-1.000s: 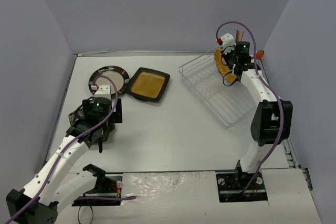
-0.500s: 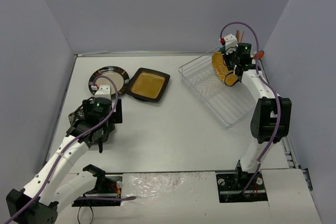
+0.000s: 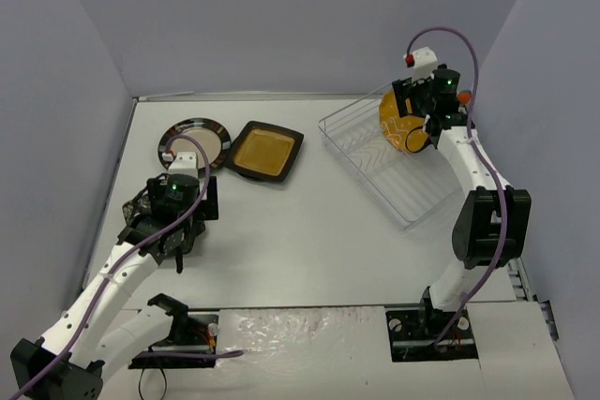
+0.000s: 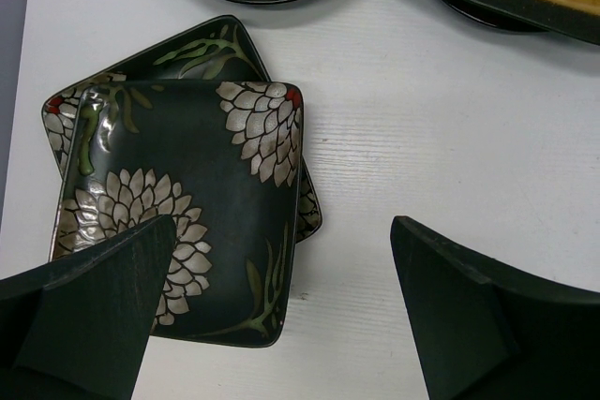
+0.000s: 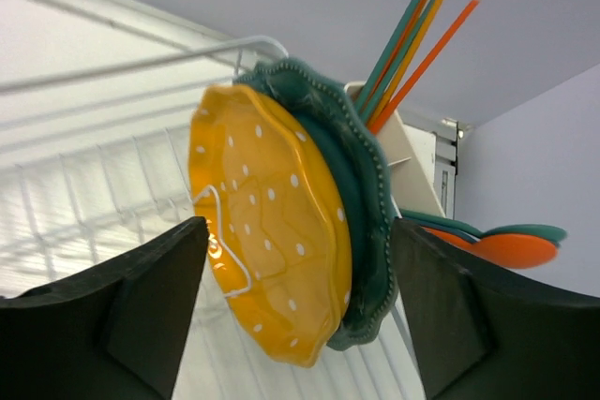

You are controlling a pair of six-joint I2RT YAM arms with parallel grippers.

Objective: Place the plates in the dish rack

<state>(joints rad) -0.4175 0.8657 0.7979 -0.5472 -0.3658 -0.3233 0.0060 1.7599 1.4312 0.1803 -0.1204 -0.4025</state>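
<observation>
A yellow white-dotted plate (image 5: 272, 231) stands on edge in the white wire dish rack (image 3: 370, 170), leaning on a teal scalloped plate (image 5: 370, 203). My right gripper (image 5: 298, 227) is open, its jaws straddling both plates; in the top view it (image 3: 419, 111) hovers at the rack's far corner. My left gripper (image 4: 281, 231) hangs open over two stacked black floral square plates (image 4: 187, 203) at the table's left (image 3: 139, 205). Beyond them lie a round striped-rim plate (image 3: 194, 142) and a black square plate with amber centre (image 3: 264, 151).
A white cutlery caddy (image 5: 412, 166) with teal and orange sticks stands behind the teal plate, and orange and teal spoons (image 5: 506, 248) lie beside it. Grey walls close in the table on three sides.
My right gripper has opened and risen slightly, leaving the yellow plate upright in the rack against the teal one. The left arm has not moved.
</observation>
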